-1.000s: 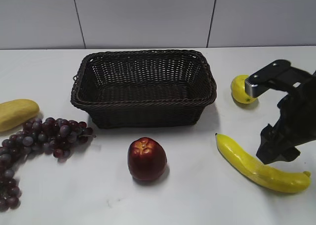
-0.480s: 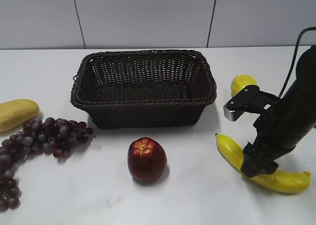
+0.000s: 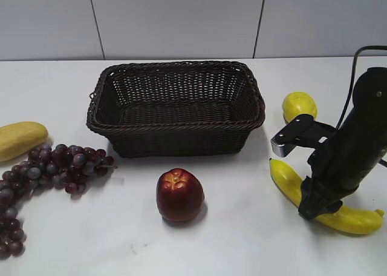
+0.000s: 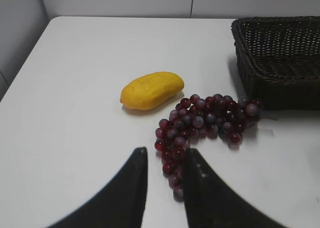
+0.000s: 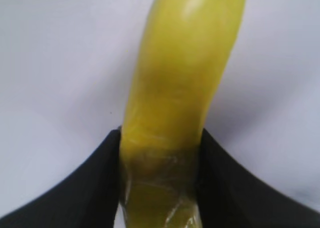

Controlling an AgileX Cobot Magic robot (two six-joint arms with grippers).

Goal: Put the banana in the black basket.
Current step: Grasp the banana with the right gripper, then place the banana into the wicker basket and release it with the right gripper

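Note:
The banana lies on the white table at the front right, right of the apple. My right gripper is down on its middle, with a finger tight against each side; the right wrist view shows the banana filling the gap of the right gripper. The black basket stands empty at the back centre, apart from the banana; its corner shows in the left wrist view. My left gripper hovers empty, jaws a narrow gap apart, above the table beside the grapes.
A red apple sits in front of the basket. Purple grapes and a thick dull-yellow fruit lie at the left; both show in the left wrist view, grapes and fruit. A lemon sits behind the right arm.
My right arm came down and leftward onto the banana's middle. The jaws now grip it, and the banana has shifted slightly. The rest is unmoved.

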